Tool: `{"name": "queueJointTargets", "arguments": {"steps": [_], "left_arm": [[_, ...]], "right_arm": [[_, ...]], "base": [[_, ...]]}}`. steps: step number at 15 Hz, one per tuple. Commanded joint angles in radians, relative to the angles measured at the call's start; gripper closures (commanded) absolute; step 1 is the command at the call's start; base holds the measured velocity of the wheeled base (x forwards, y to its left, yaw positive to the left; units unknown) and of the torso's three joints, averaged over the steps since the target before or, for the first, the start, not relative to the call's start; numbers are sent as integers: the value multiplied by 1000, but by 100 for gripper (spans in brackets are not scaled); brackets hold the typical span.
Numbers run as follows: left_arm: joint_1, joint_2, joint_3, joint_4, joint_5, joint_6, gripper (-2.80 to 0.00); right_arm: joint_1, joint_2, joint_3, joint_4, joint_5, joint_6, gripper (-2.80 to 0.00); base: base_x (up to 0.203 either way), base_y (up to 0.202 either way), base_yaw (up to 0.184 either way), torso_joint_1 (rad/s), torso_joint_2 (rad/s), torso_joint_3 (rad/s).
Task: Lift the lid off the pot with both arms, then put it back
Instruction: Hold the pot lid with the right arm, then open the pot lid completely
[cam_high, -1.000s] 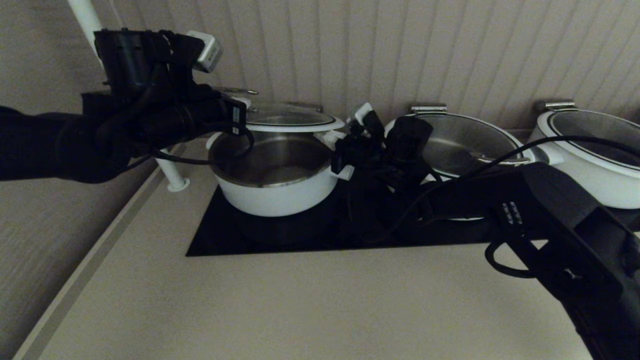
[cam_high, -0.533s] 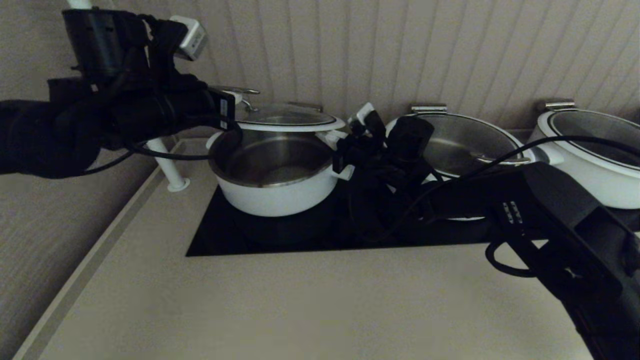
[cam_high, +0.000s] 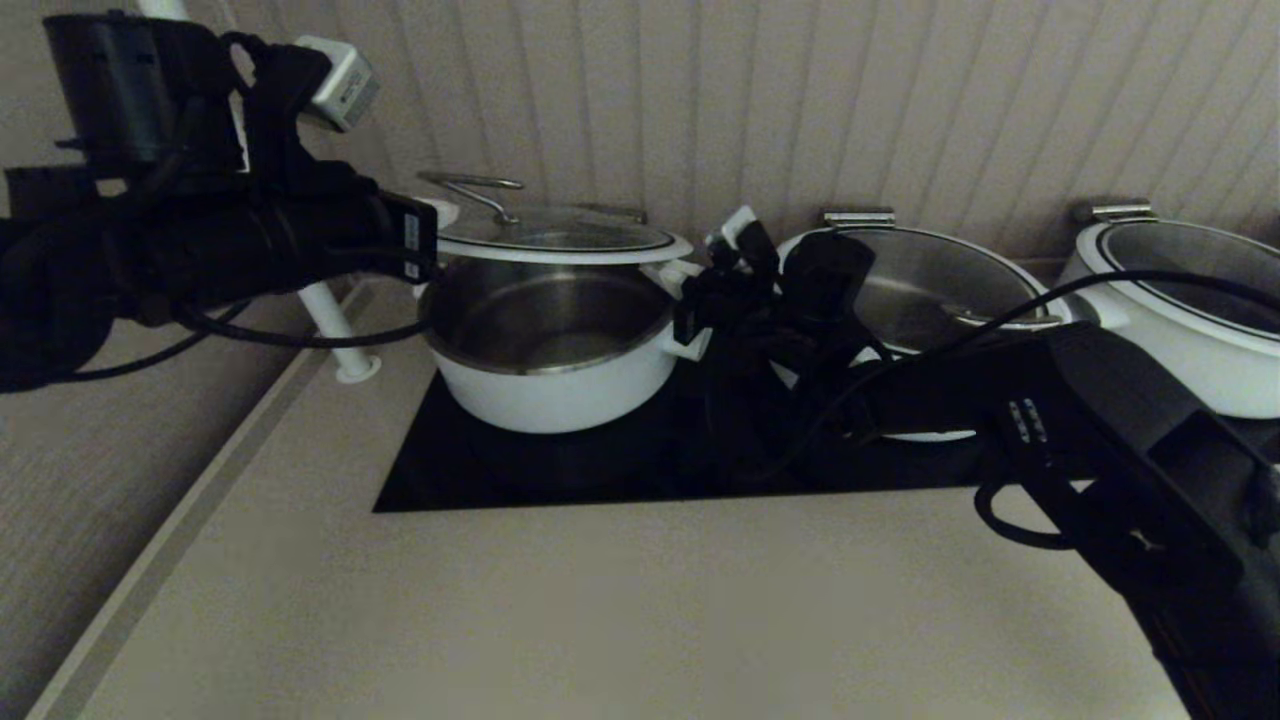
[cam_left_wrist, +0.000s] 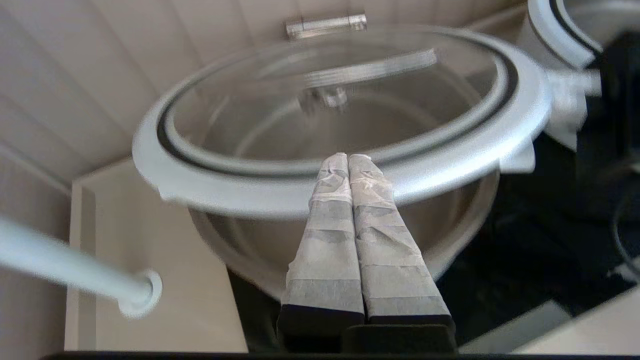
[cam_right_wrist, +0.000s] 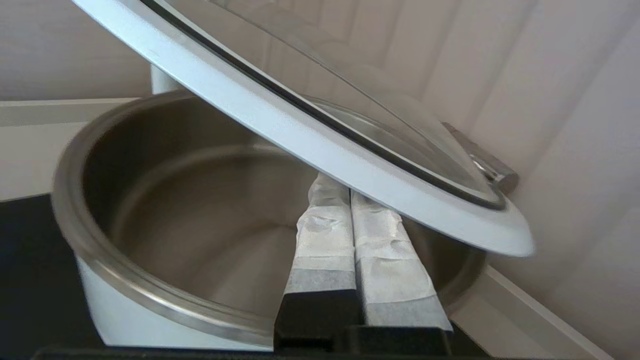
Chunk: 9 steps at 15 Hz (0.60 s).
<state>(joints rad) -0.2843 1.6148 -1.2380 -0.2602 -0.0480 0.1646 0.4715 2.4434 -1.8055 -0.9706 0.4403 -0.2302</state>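
While propped above the pot (cam_high: 545, 345) at its back hinge, lid (cam_high: 560, 240) rests on pressed-together right gripper alone; next, needs left gripper below its rim and left side raised.

Kitchen setup: beige counter (cam_high: 620, 600) with a black glass cooktop (cam_high: 600, 470) set into it, white pot (cam_high: 550, 385) with steel inside on it, two more like white pots (cam_high: 1180, 330) lined up to its right, ribbed beige wall panelling (cam_high: 800, 100) behind, white pole (cam_high: 335, 335) at left.
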Motion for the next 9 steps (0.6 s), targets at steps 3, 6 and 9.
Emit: {"name": "queueJointTargets", "arguments": {"steps": [3,6,9], "left_arm": [[-1,-74,101,-6,-2,4,0],[-2,-107,165,-8,-4,6,0],[-3,-124,196,-8,-4,6,0]], "right_arm": [[-8,-1,-3,-5,3,-1,0],[-8,7,-36,2,3,-1,0],[-8,18,-92,37,3,-1,0]], "base": [[0,0,0,0,0,0],[0,0,0,0,0,0],[0,0,0,0,0,0]]}}
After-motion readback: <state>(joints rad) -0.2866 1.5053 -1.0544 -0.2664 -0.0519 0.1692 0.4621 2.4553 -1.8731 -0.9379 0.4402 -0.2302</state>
